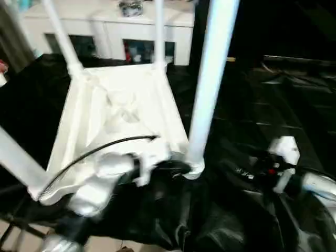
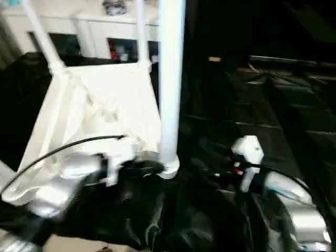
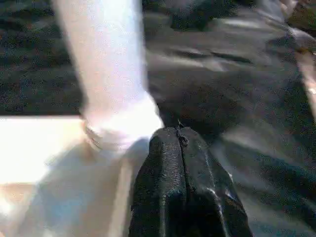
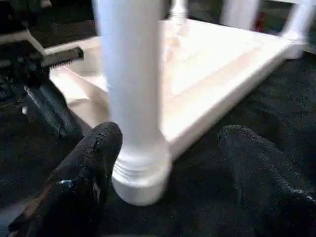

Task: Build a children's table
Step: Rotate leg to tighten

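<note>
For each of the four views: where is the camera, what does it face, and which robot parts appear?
Eye views: on the head, facing down at the upturned tabletop, over both silver forearms.
Left wrist: along the shut left gripper, beside the near leg.
Right wrist: between the open right gripper fingers, toward that leg's base; the left gripper appears too.
Shared: the near leg.

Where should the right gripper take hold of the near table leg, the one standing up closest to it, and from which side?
Probably low on the near leg, just above its ringed collar at the corner socket. The tube stands upright from the upturned tabletop, so a level approach from the robot's right suits it. The right gripper is open with the leg's base roughly between its fingers.
</note>
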Robot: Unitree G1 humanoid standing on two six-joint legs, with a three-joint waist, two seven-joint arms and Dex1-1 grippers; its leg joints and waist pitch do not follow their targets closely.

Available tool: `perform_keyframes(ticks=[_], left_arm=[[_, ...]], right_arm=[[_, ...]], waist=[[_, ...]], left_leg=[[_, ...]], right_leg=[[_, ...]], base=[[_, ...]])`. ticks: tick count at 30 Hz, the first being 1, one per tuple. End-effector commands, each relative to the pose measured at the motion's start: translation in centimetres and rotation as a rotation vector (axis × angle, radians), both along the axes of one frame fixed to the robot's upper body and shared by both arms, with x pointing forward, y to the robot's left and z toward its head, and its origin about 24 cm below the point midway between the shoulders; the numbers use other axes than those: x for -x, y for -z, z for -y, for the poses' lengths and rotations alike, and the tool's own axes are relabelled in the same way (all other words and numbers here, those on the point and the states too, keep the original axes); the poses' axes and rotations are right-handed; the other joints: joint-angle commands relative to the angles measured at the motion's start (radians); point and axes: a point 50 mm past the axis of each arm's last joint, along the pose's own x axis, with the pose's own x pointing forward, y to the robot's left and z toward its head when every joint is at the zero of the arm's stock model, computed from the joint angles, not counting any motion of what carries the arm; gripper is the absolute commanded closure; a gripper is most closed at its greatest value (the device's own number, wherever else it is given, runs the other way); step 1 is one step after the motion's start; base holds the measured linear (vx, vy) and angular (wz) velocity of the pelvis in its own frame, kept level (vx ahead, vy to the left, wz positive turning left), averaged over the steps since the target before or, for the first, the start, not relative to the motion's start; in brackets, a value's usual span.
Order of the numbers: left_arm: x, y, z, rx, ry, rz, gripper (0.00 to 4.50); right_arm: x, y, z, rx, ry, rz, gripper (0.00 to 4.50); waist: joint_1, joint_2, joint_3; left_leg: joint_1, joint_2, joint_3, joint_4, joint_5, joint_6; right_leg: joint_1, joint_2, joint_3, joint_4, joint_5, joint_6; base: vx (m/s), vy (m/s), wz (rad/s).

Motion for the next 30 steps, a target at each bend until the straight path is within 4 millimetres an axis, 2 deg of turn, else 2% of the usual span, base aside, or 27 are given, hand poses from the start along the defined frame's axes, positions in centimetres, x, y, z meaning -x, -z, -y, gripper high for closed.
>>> perform_keyframes(ticks=[1,2,3,4,5,6,7,8,10,11,13,14,15,16,17,18,23,24,25,29,30], left_arm=[[0.2,-0.6,-0.6,-0.011,-0.046,0.008,4.17],[0.4,-0.6,-0.9,-0.013,-0.056,-0.005,4.09],[0.5,-0.7,-1.1,-0.02,-0.063,-0.004,4.09],[1.0,-0.8,-1.8,-0.048,-0.093,0.001,4.02],[1.1,-0.8,-2.0,-0.058,-0.105,-0.001,3.85],[1.5,-0.8,-2.8,-0.089,-0.14,-0.017,3.74],[1.5,-0.8,-3.0,-0.095,-0.144,-0.018,3.7],[1.8,-0.6,-4.0,-0.145,-0.175,-0.028,3.59],[2.0,-0.6,-4.5,-0.179,-0.196,-0.041,3.46],[2.2,-0.4,-5.1,-0.218,-0.215,-0.059,3.35],[2.3,-0.1,-5.7,-0.255,-0.236,-0.064,3.22],[2.6,0.1,-6.5,-0.307,-0.272,-0.069,3.16],[2.6,0.1,-6.5,-0.307,-0.272,-0.069,3.04],[2.6,0.1,-6.9,-0.323,-0.292,-0.064,3.04],[2.4,-0.1,-7.2,-0.342,-0.323,-0.05,2.86],[2.4,-0.1,-7.3,-0.343,-0.324,-0.049,2.86],[2.1,-0.3,-7.5,-0.362,-0.347,-0.033,2.42],[2.0,-0.3,-7.5,-0.364,-0.349,-0.031,2.42],[2.0,-0.3,-7.5,-0.365,-0.35,-0.031,2.38],[2.0,0.0,-7.4,-0.385,-0.351,-0.03,2.03],[1.9,0.1,-7.4,-0.389,-0.353,-0.028,2.01]], right_arm=[[-0.6,0.0,-0.8,-0.017,-0.029,-0.008,0.61],[-0.7,-0.1,-1.1,-0.027,-0.044,-0.012,0.5],[-0.9,-0.1,-1.2,-0.025,-0.051,-0.009,0.5],[-1.3,-0.2,-1.8,-0.013,-0.07,0.008,0.37],[-1.6,-0.2,-2.1,-0.007,-0.073,0.015,0.24],[-2.3,-0.2,-2.6,0.019,-0.063,0.05,0.16],[-2.4,-0.2,-2.7,0.022,-0.06,0.055,0.13],[-3.0,-0.2,-3.3,0.031,-0.056,0.077,0.04],[-3.3,-0.2,-3.7,0.033,-0.06,0.082,0.01],[-3.6,-0.2,-4.1,0.043,-0.061,0.091,0.0],[-3.8,0.0,-4.7,0.04,-0.07,0.093,0.0],[-4.2,0.2,-5.6,0.029,-0.089,0.089,0.0],[-4.2,0.2,-5.6,0.029,-0.089,0.089,0.0],[-4.5,0.3,-6.0,0.017,-0.092,0.087,0.0],[-5.0,0.4,-6.5,-0.017,-0.074,0.083,0.19],[-5.0,0.4,-6.5,-0.019,-0.073,0.083,0.19],[-5.2,0.4,-6.5,-0.063,-0.054,0.071,0.75],[-5.2,0.5,-6.4,-0.065,-0.051,0.069,0.75],[-5.1,0.5,-6.4,-0.066,-0.05,0.068,0.84],[-5.1,0.8,-6.0,-0.085,-0.031,0.064,1.24],[-5.1,0.8,-6.0,-0.087,-0.025,0.066,1.31]], waist=[[0.0,-0.01,-0.05],[0.002,-0.02,-0.05],[0.003,-0.016,-0.049],[0.005,-0.028,-0.051],[0.007,-0.03,-0.051],[0.004,-0.042,-0.05],[0.005,-0.035,-0.05],[0.003,-0.046,-0.047],[0.003,-0.043,-0.047],[0.004,-0.05,-0.048],[0.004,-0.048,-0.048],[0.005,-0.049,-0.05],[0.003,-0.051,-0.05],[0.006,-0.049,-0.051],[0.007,-0.048,-0.051],[0.004,-0.048,-0.052],[0.007,-0.047,-0.051],[0.008,-0.043,-0.051],[0.008,-0.044,-0.052],[0.01,-0.038,-0.051],[0.009,-0.04,-0.05]], left_leg=[[-0.008,0.019,0.003,-0.07,-0.238,0.062],[-0.005,0.018,0.003,-0.07,-0.244,0.055],[-0.004,0.019,0.004,-0.071,-0.249,0.05],[-0.001,0.02,0.005,-0.069,-0.251,0.047],[-0.002,0.022,0.002,-0.072,-0.245,0.043],[-0.005,0.021,0.004,-0.072,-0.242,0.039],[-0.005,0.022,0.002,-0.074,-0.242,0.033],[-0.006,0.02,0.004,-0.074,-0.249,0.028],[0.0,0.019,0.003,-0.075,-0.256,0.019],[0.001,0.02,0.002,-0.076,-0.254,0.015],[0.002,0.018,0.002,-0.076,-0.25,0.014],[0.007,0.019,0.004,-0.074,-0.25,0.013],[0.002,0.018,0.003,-0.076,-0.248,0.013],[0.003,0.017,0.003,-0.075,-0.246,0.013],[0.005,0.018,0.003,-0.075,-0.246,0.012],[0.001,0.017,0.002,-0.076,-0.243,0.01],[0.003,0.016,0.002,-0.076,-0.256,0.003],[0.003,0.016,0.002,-0.076,-0.259,0.001],[0.003,0.016,0.001,-0.075,-0.258,0.0],[0.005,0.016,0.001,-0.076,-0.283,-0.001],[0.003,0.015,0.0,-0.076,-0.289,-0.002]], right_leg=[[0.041,-0.036,0.034,-0.084,-0.354,-0.151],[0.041,-0.038,0.034,-0.083,-0.366,-0.148],[0.039,-0.036,0.036,-0.086,-0.364,-0.143],[0.038,-0.037,0.036,-0.085,-0.355,-0.146],[0.039,-0.039,0.036,-0.077,-0.336,-0.154],[0.039,-0.036,0.035,-0.078,-0.33,-0.151],[0.039,-0.038,0.035,-0.074,-0.327,-0.155],[0.038,-0.038,0.036,-0.079,-0.345,-0.144],[0.036,-0.037,0.037,-0.078,-0.347,-0.138],[0.036,-0.035,0.037,-0.075,-0.325,-0.139],[0.035,-0.033,0.037,-0.072,-0.292,-0.146],[0.033,-0.033,0.038,-0.07,-0.264,-0.157],[0.037,-0.032,0.038,-0.067,-0.248,-0.162],[0.038,-0.033,0.038,-0.067,-0.243,-0.163],[0.036,-0.033,0.039,-0.065,-0.229,-0.17],[0.039,-0.033,0.038,-0.063,-0.22,-0.178],[0.041,-0.034,0.04,-0.066,-0.241,-0.171],[0.04,-0.034,0.04,-0.067,-0.239,-0.171],[0.041,-0.034,0.039,-0.066,-0.236,-0.171],[0.039,-0.034,0.04,-0.069,-0.263,-0.167],[0.04,-0.034,0.039,-0.071,-0.277,-0.163]], base=[[0.0,0.0,0.0],[0.0,0.0,0.0],[0.0,0.0,0.0],[0.0,0.0,0.0],[0.0,0.0,0.0],[0.0,0.0,0.0],[0.0,0.0,0.0],[0.0,0.0,0.0],[0.0,0.0,0.0],[0.0,0.0,0.0],[0.0,0.0,0.0],[0.0,0.0,0.0],[0.0,0.0,0.0],[0.0,0.0,0.0],[0.0,0.0,0.0],[0.0,0.0,0.0],[0.0,0.0,0.0],[0.0,0.0,0.0],[0.0,0.0,0.0],[0.0,0.0,0.0],[0.0,0.0,0.0]])
